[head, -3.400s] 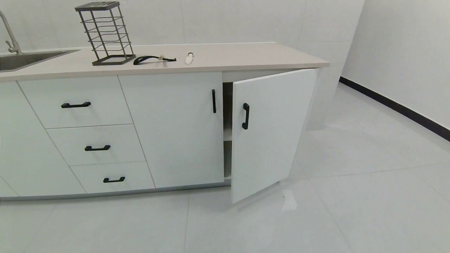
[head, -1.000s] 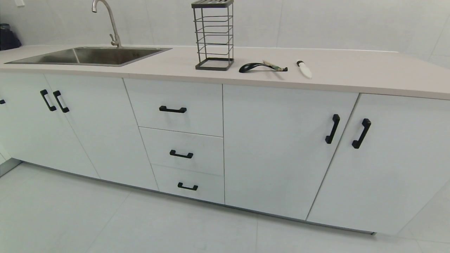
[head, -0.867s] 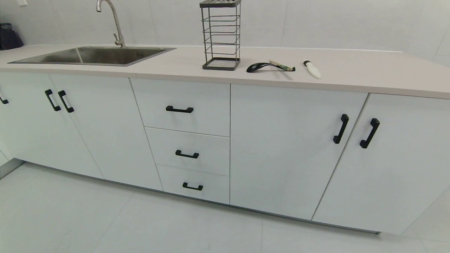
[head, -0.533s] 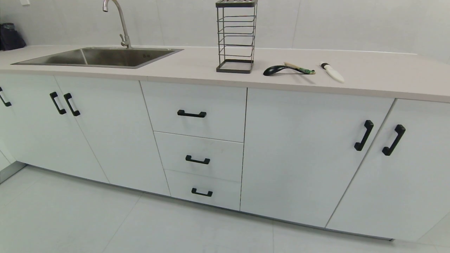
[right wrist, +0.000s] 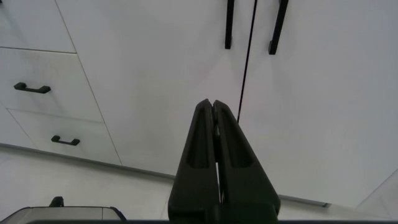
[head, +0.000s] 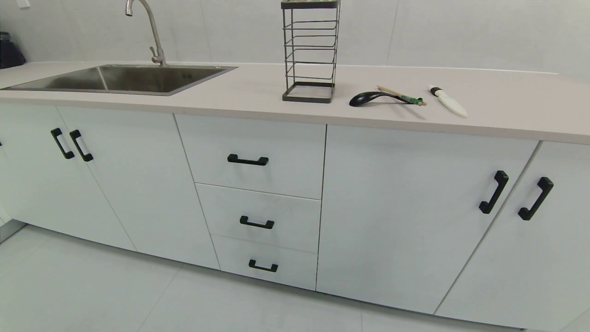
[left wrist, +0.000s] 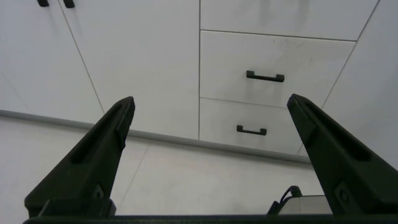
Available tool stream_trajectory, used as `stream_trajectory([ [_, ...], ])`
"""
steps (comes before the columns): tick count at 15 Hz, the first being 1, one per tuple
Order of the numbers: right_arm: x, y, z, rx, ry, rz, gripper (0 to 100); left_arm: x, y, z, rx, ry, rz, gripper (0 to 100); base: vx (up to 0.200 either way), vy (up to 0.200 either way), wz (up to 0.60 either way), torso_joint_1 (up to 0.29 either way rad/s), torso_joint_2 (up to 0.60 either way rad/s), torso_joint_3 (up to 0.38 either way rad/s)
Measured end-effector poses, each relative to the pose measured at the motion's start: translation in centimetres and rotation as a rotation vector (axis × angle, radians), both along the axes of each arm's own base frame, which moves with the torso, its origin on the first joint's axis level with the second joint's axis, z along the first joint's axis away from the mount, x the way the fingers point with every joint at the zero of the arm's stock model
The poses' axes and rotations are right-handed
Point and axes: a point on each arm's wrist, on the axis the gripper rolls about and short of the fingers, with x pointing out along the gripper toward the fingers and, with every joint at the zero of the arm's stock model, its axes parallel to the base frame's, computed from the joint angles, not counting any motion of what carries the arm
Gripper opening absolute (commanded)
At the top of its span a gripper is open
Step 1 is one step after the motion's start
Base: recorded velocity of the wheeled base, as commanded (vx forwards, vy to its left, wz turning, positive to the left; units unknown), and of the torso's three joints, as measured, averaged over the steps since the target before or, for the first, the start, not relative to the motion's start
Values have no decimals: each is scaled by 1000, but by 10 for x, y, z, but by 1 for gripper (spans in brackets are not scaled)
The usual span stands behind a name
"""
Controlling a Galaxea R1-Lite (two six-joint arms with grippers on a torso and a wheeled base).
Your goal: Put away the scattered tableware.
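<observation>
Left pincer [left wrist: 211, 102] gaped, right pincer [right wrist: 213, 104] sat pressed together; a hasty reach risked knocking the spoon [head: 368, 98] off the tabletop [head: 507, 110].

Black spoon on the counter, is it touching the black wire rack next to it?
Apart. The head view shows bare beige countertop between the bowl of the black spoon and the base of the black wire rack.

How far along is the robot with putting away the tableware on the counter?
Nothing looks done: the black spoon, chopsticks and white knife lie loose on the countertop beside the empty wire rack. Nothing is in hand: the left gripper is open, the right gripper shut, both empty and down at the cabinet fronts. All three pieces remain.
</observation>
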Motion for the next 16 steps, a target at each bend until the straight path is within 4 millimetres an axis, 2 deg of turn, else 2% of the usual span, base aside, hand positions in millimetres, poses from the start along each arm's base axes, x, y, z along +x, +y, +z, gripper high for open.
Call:
stream_trajectory([
  [12, 0, 0, 0, -1, -1, 0, 0, 0, 0, 0, 1, -1, -20, 100, 0, 0, 0, 0, 0, 0],
  [14, 0, 0, 0, -1, 0, -2, 0, -1, -1, 11, 14, -83, -40, 100, 0, 0, 0, 0, 0, 0],
  [16, 0, 0, 0, -1, 0, -2, 0, -10, -1, 49, 37, -262, -58, 100, 0, 0, 0, 0, 0, 0],
])
